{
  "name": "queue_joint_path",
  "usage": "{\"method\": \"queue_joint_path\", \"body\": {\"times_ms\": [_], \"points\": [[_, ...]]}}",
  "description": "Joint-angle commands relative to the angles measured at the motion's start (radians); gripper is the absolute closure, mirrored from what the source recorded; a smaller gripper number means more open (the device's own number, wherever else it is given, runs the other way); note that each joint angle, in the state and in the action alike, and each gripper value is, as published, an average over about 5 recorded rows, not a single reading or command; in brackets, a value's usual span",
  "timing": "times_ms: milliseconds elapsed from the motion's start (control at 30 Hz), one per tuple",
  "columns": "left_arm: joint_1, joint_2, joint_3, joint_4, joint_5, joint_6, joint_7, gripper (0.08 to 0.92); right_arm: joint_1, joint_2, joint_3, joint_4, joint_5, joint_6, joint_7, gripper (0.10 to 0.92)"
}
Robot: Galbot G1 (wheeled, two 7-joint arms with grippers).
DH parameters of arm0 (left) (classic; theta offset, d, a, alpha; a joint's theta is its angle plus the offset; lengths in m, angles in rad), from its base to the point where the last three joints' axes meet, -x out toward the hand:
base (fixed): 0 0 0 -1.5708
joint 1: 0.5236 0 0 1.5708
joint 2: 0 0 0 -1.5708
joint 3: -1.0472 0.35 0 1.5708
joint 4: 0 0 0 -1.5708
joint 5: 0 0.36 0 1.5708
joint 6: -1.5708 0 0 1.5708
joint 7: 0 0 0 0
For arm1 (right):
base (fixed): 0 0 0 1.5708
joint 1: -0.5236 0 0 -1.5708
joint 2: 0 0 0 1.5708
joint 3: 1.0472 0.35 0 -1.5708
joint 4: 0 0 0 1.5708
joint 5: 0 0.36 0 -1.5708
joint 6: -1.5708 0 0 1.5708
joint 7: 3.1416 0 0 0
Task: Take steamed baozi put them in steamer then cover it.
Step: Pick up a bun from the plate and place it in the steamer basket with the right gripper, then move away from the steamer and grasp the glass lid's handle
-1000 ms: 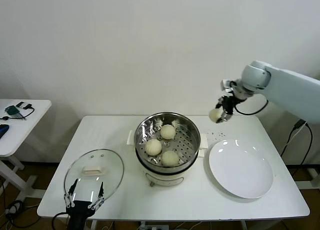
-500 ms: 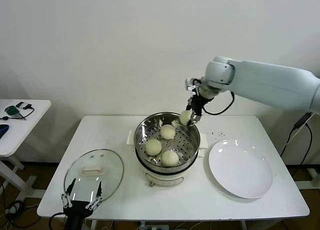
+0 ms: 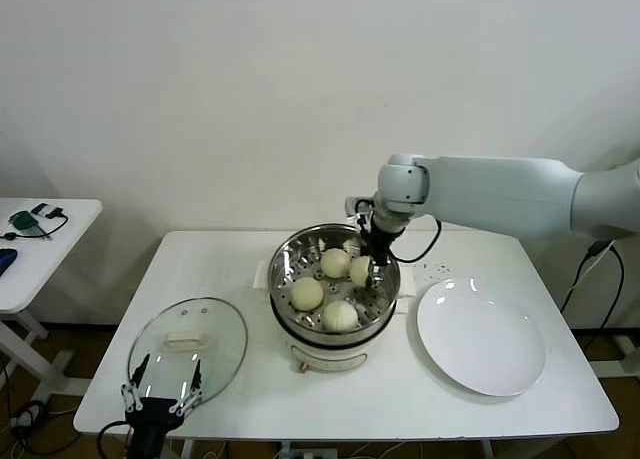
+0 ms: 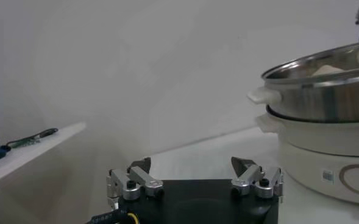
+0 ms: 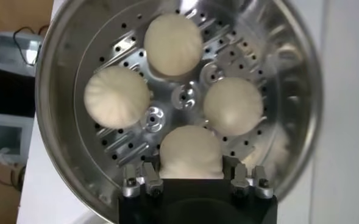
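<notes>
The steamer [image 3: 283,260] stands mid-table, a shiny perforated basket on a white pot base. Three baozi [image 3: 335,263] [image 3: 307,294] [image 3: 341,316] lie on its floor. My right gripper [image 3: 364,275] reaches down inside the basket's right side, shut on another baozi [image 3: 358,269]. The right wrist view shows that bun [image 5: 191,152] squeezed between the fingers of this gripper [image 5: 191,175], with the other three [image 5: 173,44] [image 5: 116,96] [image 5: 233,106] beyond it. The cover [image 3: 187,344], a glass lid with a white handle, lies flat at front left. My left gripper [image 3: 160,394] [image 4: 191,173] hangs open at the lid's near edge.
A flat white plate [image 3: 482,336] lies right of the steamer with nothing on it. A small side table [image 3: 40,244] with cables stands far left. In the left wrist view, the steamer [image 4: 325,91] rises to one side on its pot base [image 4: 325,149].
My right arm has swung left from above the table's back right and lowered its baozi into the steamer basket. The left gripper has hardly moved.
</notes>
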Motion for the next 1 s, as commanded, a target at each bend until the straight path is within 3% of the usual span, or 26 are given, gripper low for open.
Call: {"method": "queue_joint_path", "body": {"times_ms": [33, 167, 400, 667, 800, 1000], "points": [[-0.011, 0.000, 0.003, 0.007, -0.002, 0.004, 0.002, 0.177, -0.043, 0.025, -0.031, -0.008, -0.014, -0.006, 0.013, 0.370], [-0.015, 0.000, 0.004, 0.008, 0.000, 0.007, 0.002, 0.177, -0.044, 0.027, -0.010, -0.021, -0.011, -0.006, 0.012, 0.352], [-0.014, -0.001, 0.004, 0.005, 0.001, 0.007, 0.002, 0.177, -0.024, -0.004, 0.015, -0.004, -0.008, 0.001, -0.003, 0.215], [-0.012, 0.000, 0.000, 0.000, 0.000, 0.006, 0.001, 0.177, 0.049, -0.116, 0.092, 0.047, -0.010, 0.055, -0.010, 0.203], [-0.017, -0.002, -0.003, -0.003, 0.004, 0.009, 0.002, 0.177, 0.057, -0.208, 0.149, 0.064, 0.022, 0.171, 0.069, 0.202], [-0.025, 0.004, -0.023, -0.006, 0.009, 0.009, 0.004, 0.177, -0.059, -0.401, 0.260, 0.126, 0.069, 0.448, 0.337, 0.203]]}}
